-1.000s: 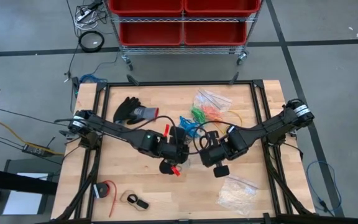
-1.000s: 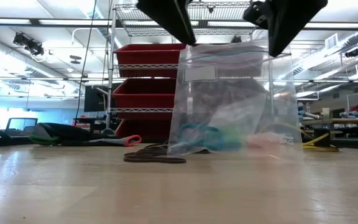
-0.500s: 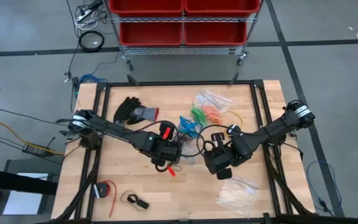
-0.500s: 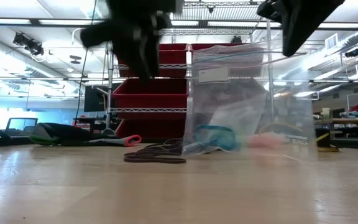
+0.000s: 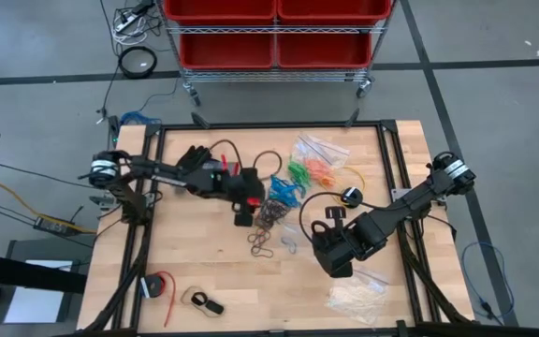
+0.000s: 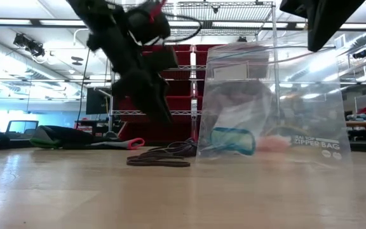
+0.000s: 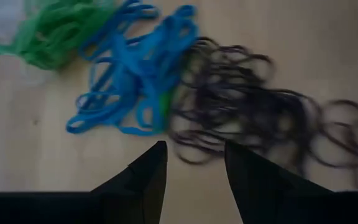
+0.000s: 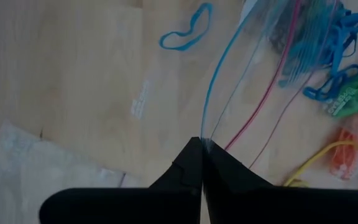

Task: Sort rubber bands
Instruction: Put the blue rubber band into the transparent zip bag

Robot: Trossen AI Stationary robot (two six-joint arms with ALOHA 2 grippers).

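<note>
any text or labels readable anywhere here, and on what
"ZIPPER BAG": printed low on the clear plastic bag held up by the right pincer, seen in the low view.
A smaller line above those words: too small to read.
White label patch near the bag's top: blank or unreadable.
Nothing else legible.

We see the rubber bands point(image 7: 185, 93) lying loose on the wood in touching heaps: green point(image 7: 51, 31), blue point(image 7: 135, 74), then black point(image 7: 253, 118). A single blue loop point(image 8: 185, 37) lies apart.
</note>
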